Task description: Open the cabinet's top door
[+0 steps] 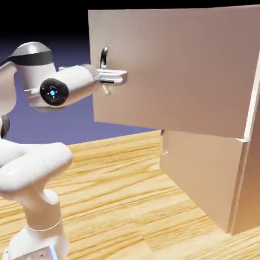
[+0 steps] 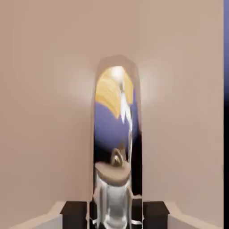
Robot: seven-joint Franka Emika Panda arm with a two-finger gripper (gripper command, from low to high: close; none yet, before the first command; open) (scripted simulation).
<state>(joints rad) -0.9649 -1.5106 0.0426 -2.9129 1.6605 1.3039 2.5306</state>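
Observation:
The cabinet (image 1: pixel 244 193) stands at the right of the exterior view. Its top door (image 1: pixel 177 66) is swung out wide toward the arm, well away from the cabinet's front. The door's curved silver handle (image 1: pixel 104 57) sits near its free left edge. My gripper (image 1: pixel 112 77) is shut on the handle, its fingers clamped around the bar's lower part. In the hand view the mirror-like handle (image 2: pixel 116 143) rises from between the dark fingertips (image 2: pixel 74 214) against the tan door (image 2: pixel 44 112).
The lower door (image 1: pixel 203 172) with its own small handle (image 1: pixel 164 150) stays flat against the cabinet under the open panel. The striped wooden tabletop (image 1: pixel 117 203) runs beneath, and my white arm (image 1: pixel 30 167) rises at the left.

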